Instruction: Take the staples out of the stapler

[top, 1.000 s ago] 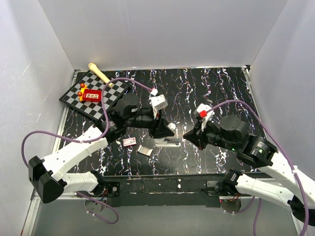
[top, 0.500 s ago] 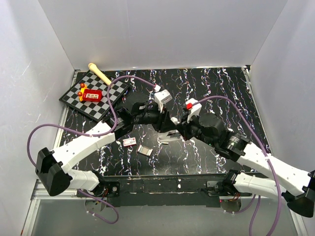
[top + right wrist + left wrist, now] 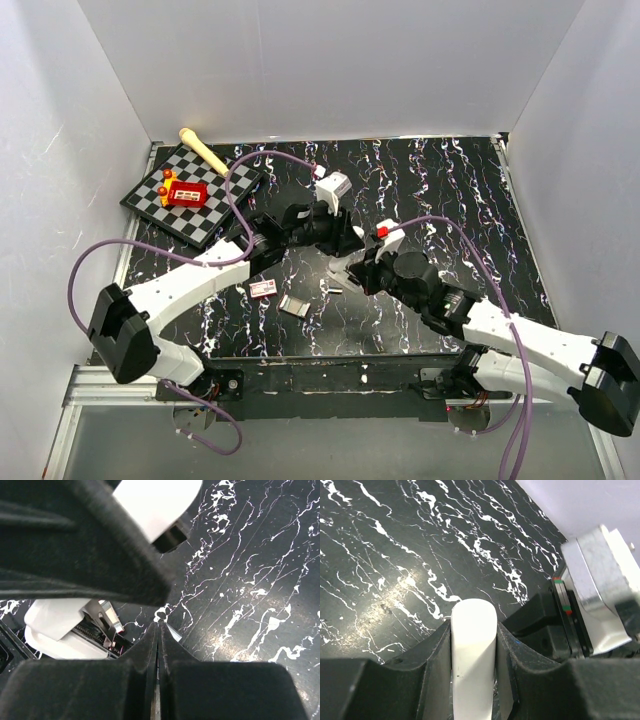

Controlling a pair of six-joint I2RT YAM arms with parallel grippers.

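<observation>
Arms closed in at mid table [image 3: 450, 200]: your right tool [image 3: 158, 630], pinched shut and empty, had swung in just beside the stapler [image 3: 99, 623] held up there, while your left tool [image 3: 474, 628], half-closed, gripped its white rounded end [image 3: 472, 665], with the staples, unseen, likely still loaded.

Table [image 3: 450, 190]: black top, white marble streaks, pale walls around. Far left corner: chessboard [image 3: 215, 205] flat on table, angled to edges. Wooden stick [image 3: 203, 150] at board's far corner, one end over board. Near middle: red-and-white box [image 3: 263, 288] flat on table; silver plate [image 3: 294, 305] just right of it, apart. Staples [image 3: 336, 291]: tiny grey strip on table, right of plate.
</observation>
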